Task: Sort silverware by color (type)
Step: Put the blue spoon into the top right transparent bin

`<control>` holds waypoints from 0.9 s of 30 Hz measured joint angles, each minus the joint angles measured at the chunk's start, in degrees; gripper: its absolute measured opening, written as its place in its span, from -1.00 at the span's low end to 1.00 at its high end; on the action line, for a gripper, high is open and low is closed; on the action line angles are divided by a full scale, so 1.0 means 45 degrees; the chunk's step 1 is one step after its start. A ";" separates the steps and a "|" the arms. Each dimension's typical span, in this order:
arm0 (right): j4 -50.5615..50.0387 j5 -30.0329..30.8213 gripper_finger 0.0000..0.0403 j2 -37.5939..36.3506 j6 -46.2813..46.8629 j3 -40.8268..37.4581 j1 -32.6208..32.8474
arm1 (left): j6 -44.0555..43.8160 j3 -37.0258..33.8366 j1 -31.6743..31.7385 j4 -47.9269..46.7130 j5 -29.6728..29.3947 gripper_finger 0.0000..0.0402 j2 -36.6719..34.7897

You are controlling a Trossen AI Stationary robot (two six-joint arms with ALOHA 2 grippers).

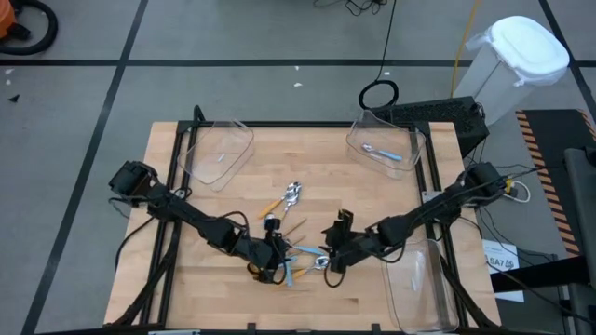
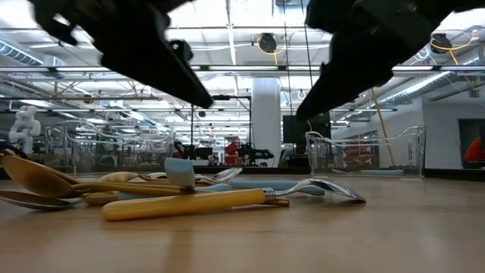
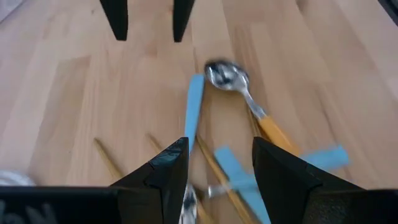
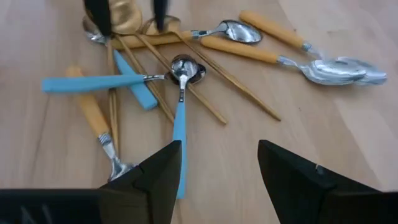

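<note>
Spoons point(image 4: 180, 74) lie in a crossed heap on the wooden table point(image 1: 372, 195), near its middle.

Orange-handled, light blue-handled and gold ones overlap there; one blue-handled spoon point(image 1: 382, 152) sits alone in the clear bin point(image 1: 410, 154) at the far right. The left gripper point(image 1: 277, 263) hangs over the heap's left side, fingers partly apart and holding nothing visible; the right gripper point(image 1: 332, 249) faces it just beside the heap, spread wide and empty.

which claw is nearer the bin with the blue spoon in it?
Right. The right claw sits below that bin on its side of the table; the left claw is farther off across the spoon pile.
</note>
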 joint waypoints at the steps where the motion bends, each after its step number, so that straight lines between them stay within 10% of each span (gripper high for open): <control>1: 0.0280 -0.0262 0.02 0.0191 0.0083 0.0000 -0.0121 | 0.0022 0.0000 -0.0106 -0.0343 -0.0014 -0.13 -0.0255; 27: 0.2377 -0.2375 0.02 0.2308 0.0547 0.0005 -0.0982 | 0.0074 -0.2599 -0.1080 0.1618 -0.1483 -0.13 -0.2583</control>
